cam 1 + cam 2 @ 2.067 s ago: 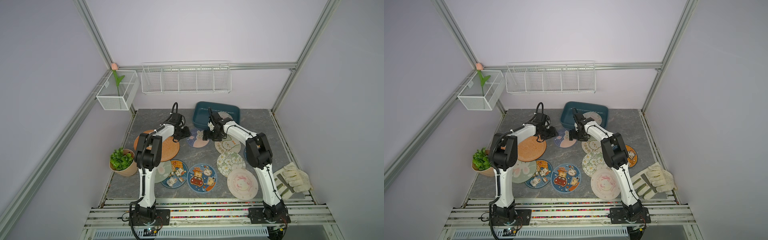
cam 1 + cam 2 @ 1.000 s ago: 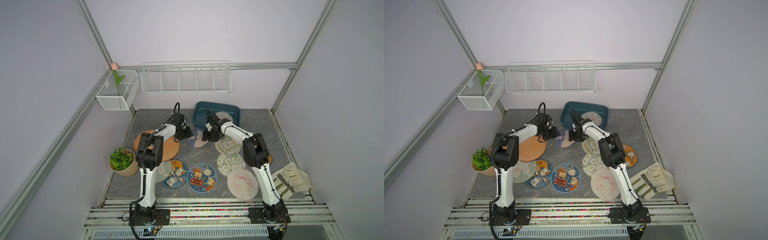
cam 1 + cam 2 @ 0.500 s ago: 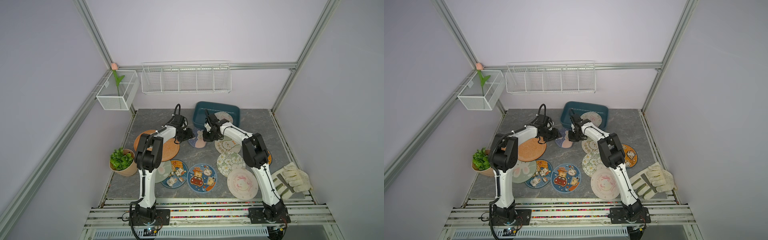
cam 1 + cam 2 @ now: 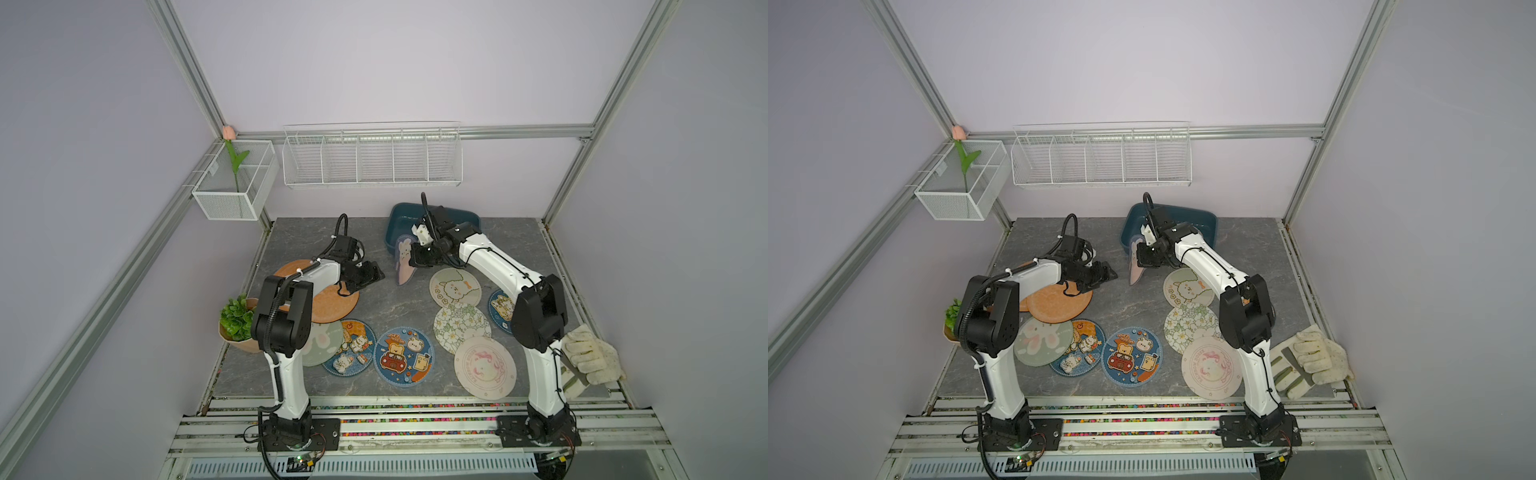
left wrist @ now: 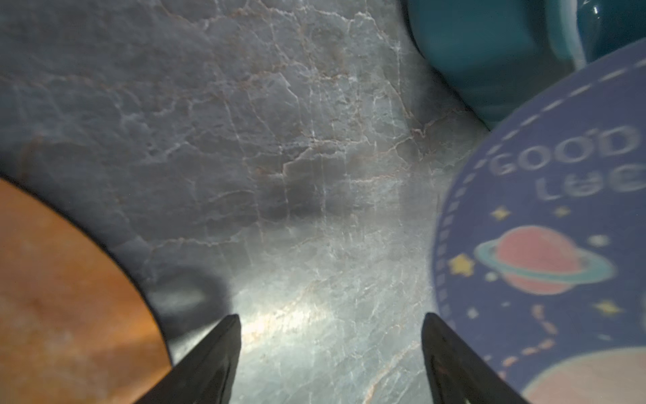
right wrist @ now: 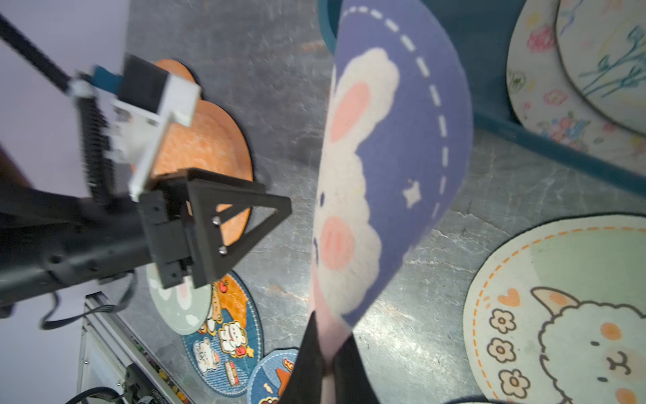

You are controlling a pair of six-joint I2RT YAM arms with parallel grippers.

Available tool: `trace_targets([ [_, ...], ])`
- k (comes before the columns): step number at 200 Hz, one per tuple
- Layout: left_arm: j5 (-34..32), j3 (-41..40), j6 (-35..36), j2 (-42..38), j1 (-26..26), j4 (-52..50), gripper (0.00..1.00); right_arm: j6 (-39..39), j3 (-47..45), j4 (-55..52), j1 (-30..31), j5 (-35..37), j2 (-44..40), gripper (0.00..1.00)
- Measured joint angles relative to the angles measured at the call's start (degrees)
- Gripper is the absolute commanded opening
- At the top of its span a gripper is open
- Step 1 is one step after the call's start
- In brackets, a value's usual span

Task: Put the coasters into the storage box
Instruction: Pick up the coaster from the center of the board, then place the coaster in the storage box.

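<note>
My right gripper (image 6: 328,335) is shut on the edge of a purple rabbit coaster (image 6: 384,157). The coaster stands tilted on edge beside the near left corner of the teal storage box (image 4: 392,235), as both top views show (image 4: 1136,266). Two cream flower coasters (image 6: 559,87) lie inside the box (image 6: 559,147). My left gripper (image 5: 330,316) is open with only bare table between its fingers. It sits low between an orange coaster (image 5: 63,297) and the held coaster (image 5: 542,262), apart from both. Several more coasters lie flat across the table, among them a sheep one (image 4: 455,286) and a blue car one (image 4: 403,357).
A potted plant (image 4: 239,320) stands at the table's left edge by the left arm. White work gloves (image 4: 590,359) lie at the front right. A wide wire basket (image 4: 372,162) and a small one with a tulip (image 4: 235,183) hang on the walls.
The right jaws have closed on the rabbit coaster and tipped it up on edge. The left jaws have widened and drawn back from it toward the orange coaster.
</note>
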Motion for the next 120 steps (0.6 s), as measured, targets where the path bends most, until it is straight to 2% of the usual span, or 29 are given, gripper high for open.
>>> trace_targets([
  [46, 0.7, -2.0, -0.9, -2.8, 0.0, 1.1, 0.84, 0.0, 7.1, -1.3, -2.7, -0.7, 0.9, 0.07],
  [120, 0.9, -4.0, -1.1, -4.8, 0.0, 1.5, 0.85, -0.4, 22.9, -1.4, -8.9, -2.1, 13.8, 0.07],
])
